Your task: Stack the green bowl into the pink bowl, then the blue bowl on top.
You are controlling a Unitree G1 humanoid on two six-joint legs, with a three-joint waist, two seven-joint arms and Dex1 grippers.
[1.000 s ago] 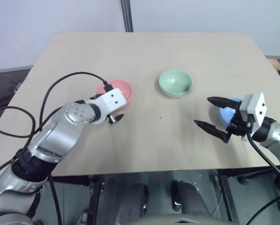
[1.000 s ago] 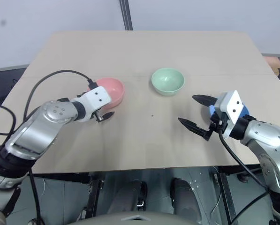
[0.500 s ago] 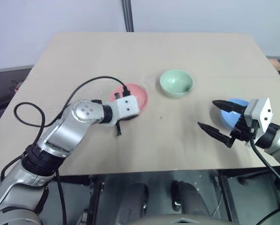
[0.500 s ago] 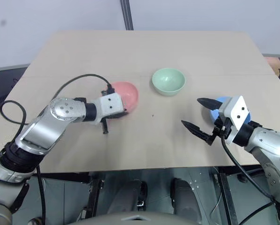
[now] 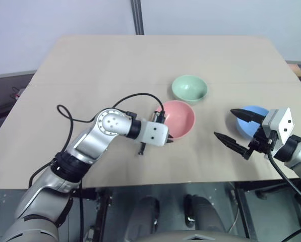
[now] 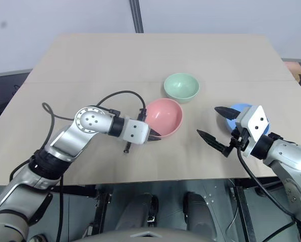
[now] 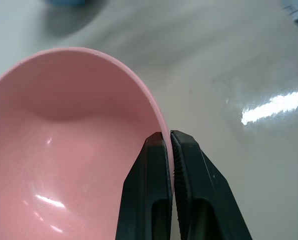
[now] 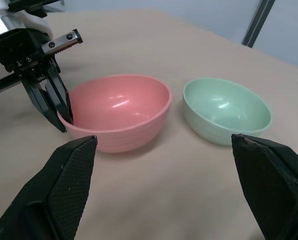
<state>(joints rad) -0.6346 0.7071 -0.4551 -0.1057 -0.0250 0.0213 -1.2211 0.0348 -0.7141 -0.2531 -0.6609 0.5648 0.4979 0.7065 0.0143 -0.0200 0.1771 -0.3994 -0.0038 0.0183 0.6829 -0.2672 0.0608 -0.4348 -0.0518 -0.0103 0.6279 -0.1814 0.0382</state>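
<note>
- The pink bowl (image 5: 176, 118) is pinched at its near rim by the left gripper (image 8: 63, 111), one finger inside, one outside, probably so it can be dragged.
- It sits mid-table, just beside the green bowl (image 5: 189, 88), likely to shorten the stacking move.
- The right gripper (image 5: 239, 130) is held wide apart and empty before the blue bowl (image 5: 252, 121).

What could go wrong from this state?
1. The left gripper pinches only the thin rim of the pink bowl; the bowl could slip or tip.
2. The pink bowl sits close to the green bowl; further dragging may knock it.
3. The open right gripper hovers beside the blue bowl and could bump it.
</note>
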